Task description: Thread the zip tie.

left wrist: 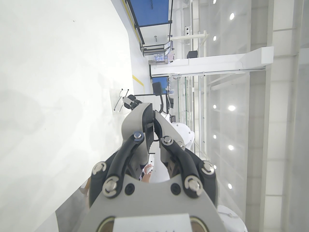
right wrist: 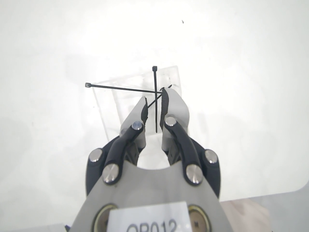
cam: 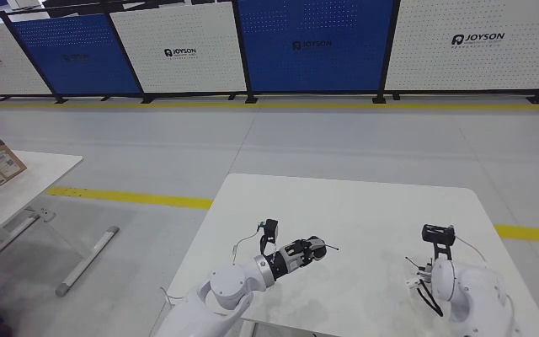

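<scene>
- Top view: my left gripper [cam: 313, 248] is clenched above the table [cam: 362, 202] on what I take to be the zip tie [cam: 331, 248]. Just a thin black tip pokes out. So short and thin a free end could bend or swivel when I push it at a hole.
- Left wrist view: my pads [left wrist: 148, 126] are pressed together on a dark sliver. With that little bite, the zip tie might slide. My right gripper [left wrist: 129, 100] is well apart, at the clear stand [left wrist: 113, 97], so aiming across could miss.
- Right wrist view: my right fingers are released, either side of the upright tie [right wrist: 155, 80], which a slanted tie [right wrist: 115, 88] crosses. Closing here could catch both, or tip the stand.
</scene>
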